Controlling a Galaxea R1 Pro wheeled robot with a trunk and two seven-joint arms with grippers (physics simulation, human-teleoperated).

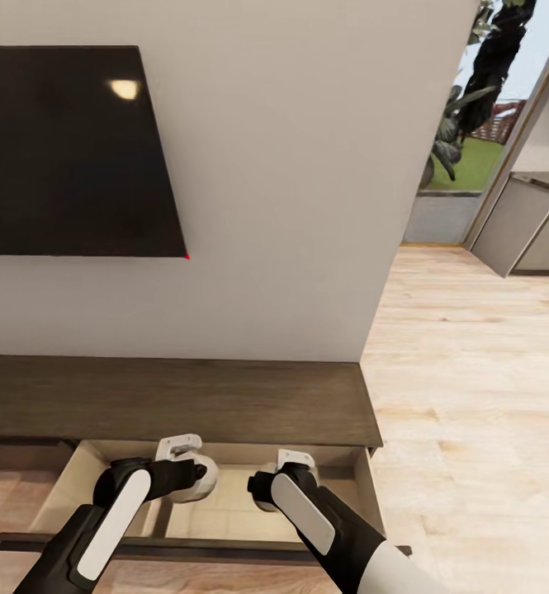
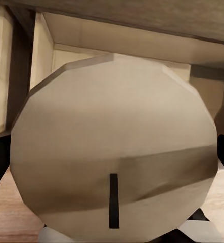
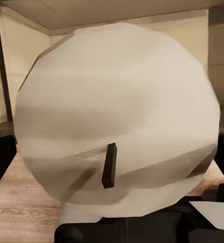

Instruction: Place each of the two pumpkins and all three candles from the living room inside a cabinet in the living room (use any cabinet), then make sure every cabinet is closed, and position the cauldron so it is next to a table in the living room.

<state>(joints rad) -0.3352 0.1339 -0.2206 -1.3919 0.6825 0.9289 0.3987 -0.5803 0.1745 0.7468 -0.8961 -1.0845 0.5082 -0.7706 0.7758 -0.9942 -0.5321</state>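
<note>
Writing: none readable
Cabinet (image 1: pixel 175 400): dark brown, at 6 o'clock, one drawer (image 1: pixel 365 495) pulled out, beige inside
Left pincer (image 1: pixel 181 451): above the drawer, grasping a candle (image 2: pixel 114 152)
Right pincer (image 1: pixel 295 460): above the drawer, grasping another candle (image 3: pixel 117 116)
Wrist views: dark wicks, pale rounded tops close up
Head view: black screen (image 1: pixel 68 153) at 10 o'clock

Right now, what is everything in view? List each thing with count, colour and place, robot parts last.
candles: two, pale grey-white with a dark wick, one close before each wrist camera, over the open drawer
cabinet: one, dark brown, long and low against the wall, a drawer with a beige inside pulled open
TV: one, black, on the wall above the cabinet
floor: light wood, to the right
plant: dark green, outside at far right
left gripper: black and white, over the drawer
right gripper: black and white, over the drawer
</note>
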